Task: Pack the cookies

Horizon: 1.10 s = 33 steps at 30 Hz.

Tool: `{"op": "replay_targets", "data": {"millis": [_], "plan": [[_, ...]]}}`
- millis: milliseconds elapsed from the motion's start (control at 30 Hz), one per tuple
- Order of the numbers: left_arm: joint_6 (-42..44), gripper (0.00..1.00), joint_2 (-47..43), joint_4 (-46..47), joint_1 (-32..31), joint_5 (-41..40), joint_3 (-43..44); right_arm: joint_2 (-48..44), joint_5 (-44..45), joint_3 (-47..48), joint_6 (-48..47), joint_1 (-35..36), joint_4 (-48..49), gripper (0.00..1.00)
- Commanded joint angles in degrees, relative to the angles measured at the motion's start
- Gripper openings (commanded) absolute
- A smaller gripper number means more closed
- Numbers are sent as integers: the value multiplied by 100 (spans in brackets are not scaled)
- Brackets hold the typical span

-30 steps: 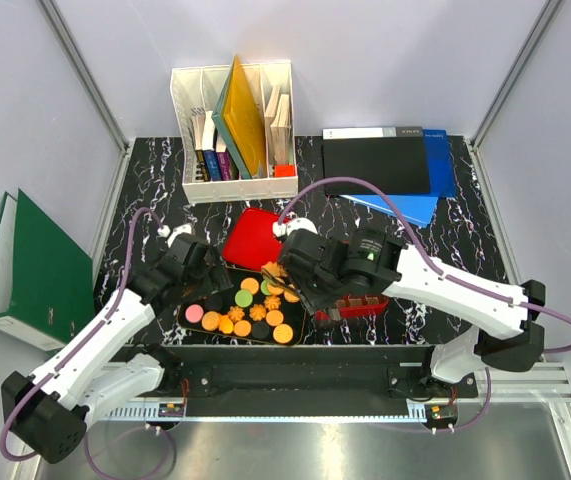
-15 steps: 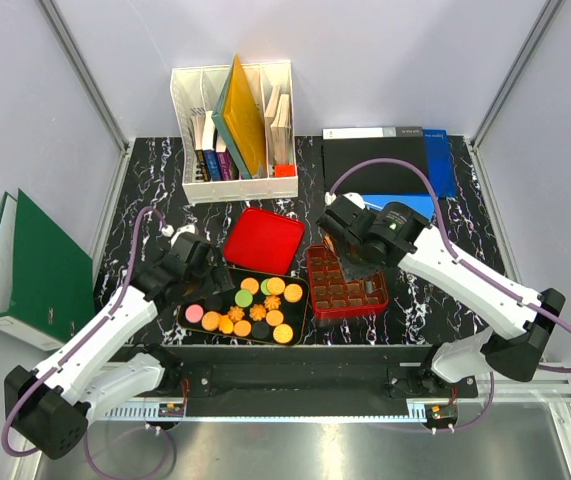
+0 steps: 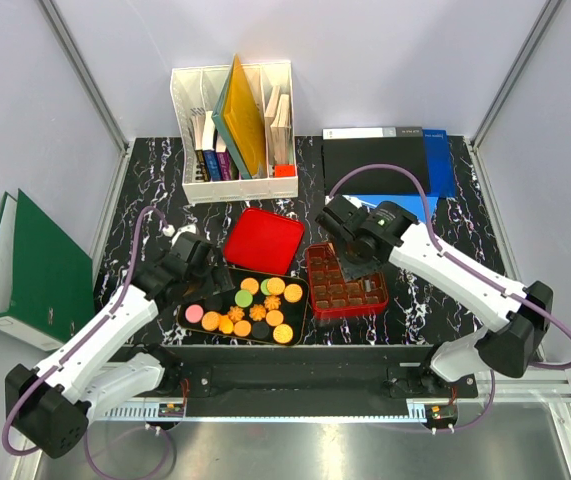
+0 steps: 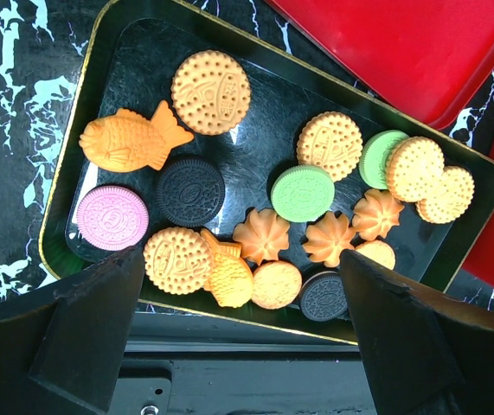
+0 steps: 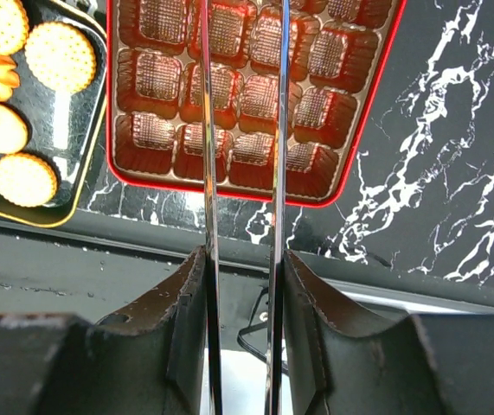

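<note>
1. The right gripper (image 5: 240,35) hangs over the red tin (image 5: 320,112). Its two thin metal blades run parallel with a narrow gap. Their tips leave the top of the wrist view, so I cannot tell whether they pinch anything.
2. The left gripper (image 4: 238,259) hovers over the near edge of the black tray (image 4: 268,121), its black fingers spread wide with nothing between them.
3. The cookies (image 4: 303,192) lie in that tray. They are round, flower-shaped and fish-shaped, in tan, orange, green, pink and black, and a few overlap at the right end.
4. The tin, lined with brown moulded cells, sits just right of the tray. A flat red lid (image 3: 262,240) lies just behind the tray.
5. The counter (image 5: 437,173) is black marble with white veins, enclosed by pale walls and metal posts.
6. At the far edge stand a white file rack (image 3: 233,115) of books and a black folder (image 3: 375,160) on blue ones. A green binder (image 3: 35,265) stands off the counter to the left.
</note>
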Motion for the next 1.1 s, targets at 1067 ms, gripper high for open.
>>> {"op": "replay_targets", "data": {"millis": [1067], "plan": [[187,98,394,461,-13,55,261,508,-1437,766,13,1493,641,54]]}}
